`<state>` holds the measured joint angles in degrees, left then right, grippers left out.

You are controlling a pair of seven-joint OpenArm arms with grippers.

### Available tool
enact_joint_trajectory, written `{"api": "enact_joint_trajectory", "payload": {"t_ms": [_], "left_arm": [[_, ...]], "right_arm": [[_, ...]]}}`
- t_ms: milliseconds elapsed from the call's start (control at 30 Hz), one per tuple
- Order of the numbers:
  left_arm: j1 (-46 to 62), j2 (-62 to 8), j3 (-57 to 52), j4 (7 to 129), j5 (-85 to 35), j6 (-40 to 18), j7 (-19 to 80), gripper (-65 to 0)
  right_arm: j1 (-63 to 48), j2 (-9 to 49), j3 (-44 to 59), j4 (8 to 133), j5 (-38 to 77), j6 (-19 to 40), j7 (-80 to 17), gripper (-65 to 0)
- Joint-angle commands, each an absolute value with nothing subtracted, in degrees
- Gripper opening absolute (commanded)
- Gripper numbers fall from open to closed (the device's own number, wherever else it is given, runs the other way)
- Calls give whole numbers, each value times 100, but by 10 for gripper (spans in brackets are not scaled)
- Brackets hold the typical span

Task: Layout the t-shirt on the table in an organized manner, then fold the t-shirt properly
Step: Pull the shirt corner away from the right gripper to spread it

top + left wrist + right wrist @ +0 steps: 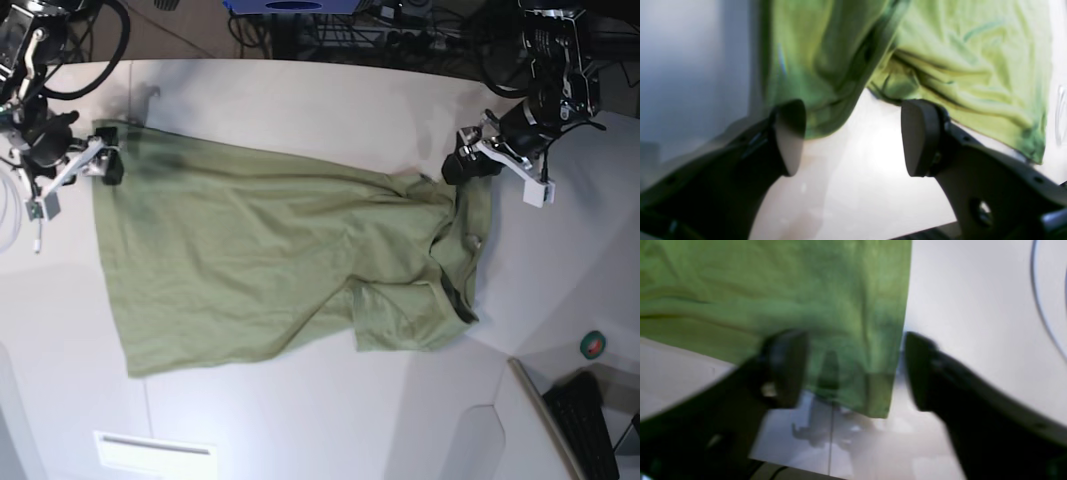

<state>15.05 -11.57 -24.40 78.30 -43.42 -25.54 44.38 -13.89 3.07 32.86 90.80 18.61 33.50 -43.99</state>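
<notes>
Your t-shirt [270, 265] lies spread across the table [300, 420], mostly flat, with a sleeve folded in and bunched toward the collar end.

At the shirt's far hem corner, on the base view's left, the right gripper [855, 370] has its jaws apart, straddling the hem edge but not pinching it. The cloth is light, limp and thin, so you should expect it to sag and drag wherever you lift only one point. Take the hem corners and shoulder seams, where doubled fabric gives the pads something to bite.

At the shirt's collar end, the left gripper [853, 138] also stands open, bare table between its pads, cloth just beyond them. The crumpled sleeve there likely needs pulling out before folding.
</notes>
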Motion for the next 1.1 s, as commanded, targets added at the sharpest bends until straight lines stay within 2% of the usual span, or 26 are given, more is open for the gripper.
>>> {"api": "enact_joint_trajectory", "payload": {"t_ms": [0, 133, 400, 567, 767, 1067], "left_arm": [[1499, -1200, -2484, 7890, -4426, -2615, 4207, -224], [1675, -1209, -2475, 7846, -4426, -2607, 3662, -225], [1640, -1262, -2756, 7495, -4426, -2607, 3574, -227], [1508, -1288, -3336, 7081, -4418, -2607, 3574, -227], [1402, -1393, -2774, 7011, -4418, -2607, 3574, -222], [1174, -1358, -2422, 6686, -4418, -2598, 3574, -222]], "right_arm": [[-1358, 382, 3310, 9200, 1921, 3363, -4295, -138], [-1367, 382, 3336, 9200, 1921, 3363, -4295, -149], [-1420, 233, 3380, 9191, 1930, 3363, -4268, -149], [-1244, -110, 4145, 9007, 1921, 3354, -4286, -149], [-1033, 48, 4171, 7925, 1912, 3354, -4286, -149], [-1059, 84, 4154, 7688, 1903, 3354, -4295, -149]]}}
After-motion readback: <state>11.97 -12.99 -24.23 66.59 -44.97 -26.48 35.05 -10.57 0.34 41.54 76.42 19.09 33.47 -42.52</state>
